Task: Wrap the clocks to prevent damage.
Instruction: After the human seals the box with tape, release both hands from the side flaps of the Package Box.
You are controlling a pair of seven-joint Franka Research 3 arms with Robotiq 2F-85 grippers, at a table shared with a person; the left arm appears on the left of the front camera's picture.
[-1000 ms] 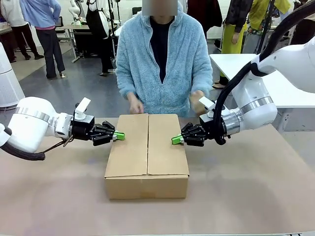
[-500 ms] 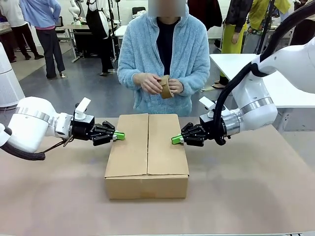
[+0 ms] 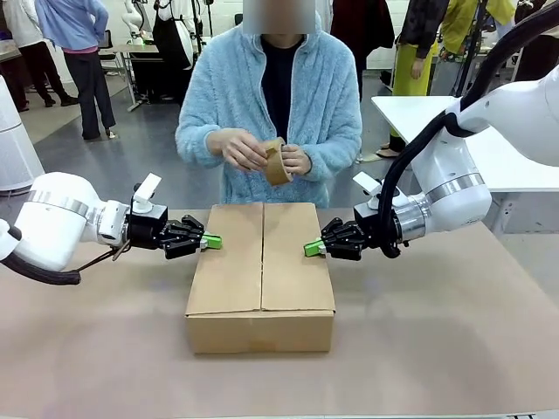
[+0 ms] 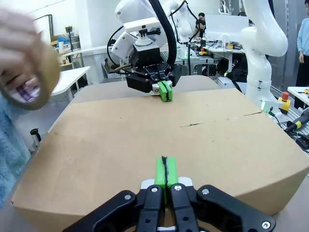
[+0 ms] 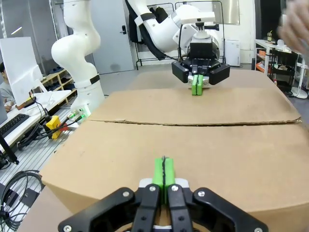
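**Hands lifted from the box, roll taken up; tools unmoved**

Since a second ago, the person's hands (image 3: 239,149) have been raised from the far edge of the box (image 3: 260,271). A brown roll (image 3: 276,161) is now held between them at chest height, shifted slightly toward picture left in the last half second. No change is seen in either arm or in the box.

The box is set on the desk (image 3: 437,340) between the two arms, its long side running away from the robot. Its two top flaps (image 3: 229,257) are folded shut and meet at a seam (image 3: 262,253) down the middle. The contents are hidden by them, so where the clocks lie and how they look cannot be told.

The left tool (image 3: 211,241) is held level and points inward, with its green pads pressed together and nothing between them. Its tips are laid at the left edge of the box top. The right tool (image 3: 313,248) is posed as its mirror: level, pads pressed together on nothing, tips at the right edge of the top. The two tools face each other across the flaps. In the left wrist view the roll is seen blurred at the upper left, above the far corner of the box.
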